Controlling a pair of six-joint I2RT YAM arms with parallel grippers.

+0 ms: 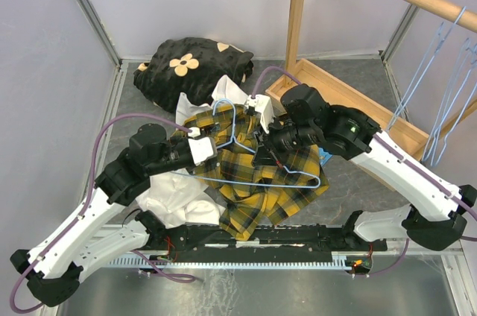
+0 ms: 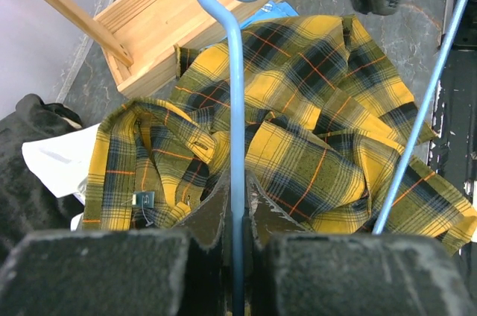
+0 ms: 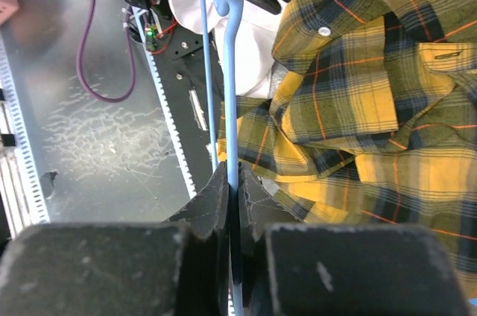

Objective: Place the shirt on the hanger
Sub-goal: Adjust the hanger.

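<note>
Our left gripper (image 2: 237,215) pinched the hanger (image 2: 236,107) by its wire, we judged to steady the frame over the shirt (image 2: 320,152), which lay crumpled beneath it. Our right gripper (image 3: 232,200) was clamped on another stretch of wire, probably to steer it toward the collar.

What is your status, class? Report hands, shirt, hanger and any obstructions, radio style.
Left hand shut on hanger. Right hand shut on same hanger. Shirt crumpled underneath, not threaded. White garment bunched against shirt.
</note>
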